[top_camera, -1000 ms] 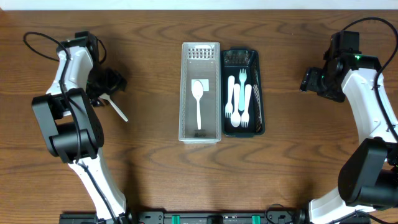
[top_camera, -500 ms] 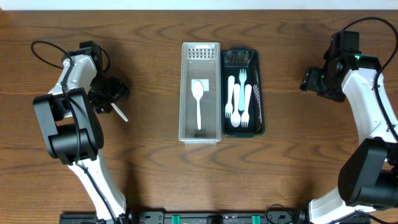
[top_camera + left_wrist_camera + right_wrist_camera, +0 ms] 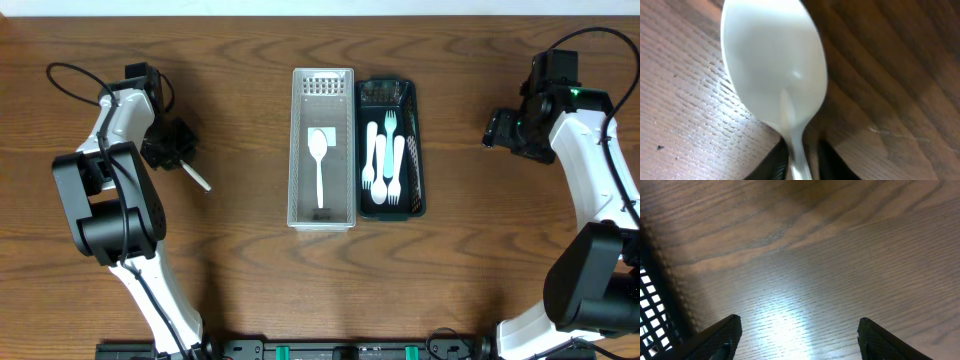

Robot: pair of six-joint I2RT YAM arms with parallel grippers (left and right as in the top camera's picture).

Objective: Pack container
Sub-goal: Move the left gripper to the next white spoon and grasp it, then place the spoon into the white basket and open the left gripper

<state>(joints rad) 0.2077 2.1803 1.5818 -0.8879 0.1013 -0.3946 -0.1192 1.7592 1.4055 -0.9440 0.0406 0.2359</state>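
A white plastic spoon point(image 3: 774, 65) fills the left wrist view, bowl away from me over the wood. Its thin handle runs down between the two dark fingers of my left gripper point(image 3: 800, 167), which is closing on it. From overhead, the left gripper point(image 3: 170, 145) is at the table's left, and the spoon's handle point(image 3: 196, 177) sticks out toward the lower right. The clear container point(image 3: 296, 150) in the middle holds one white spoon point(image 3: 319, 165). The black container point(image 3: 420, 150) beside it holds white and teal forks point(image 3: 385, 160). My right gripper point(image 3: 497, 130) hangs open over bare wood, its jaws point(image 3: 797, 340) empty.
The black container's mesh wall point(image 3: 655, 305) shows at the left edge of the right wrist view. Both arms' bases and cables sit along the table's left and right sides.
The left gripper is closing around the loose spoon's handle and has shifted slightly. The spoon has turned a little on the table. The right arm has not moved.
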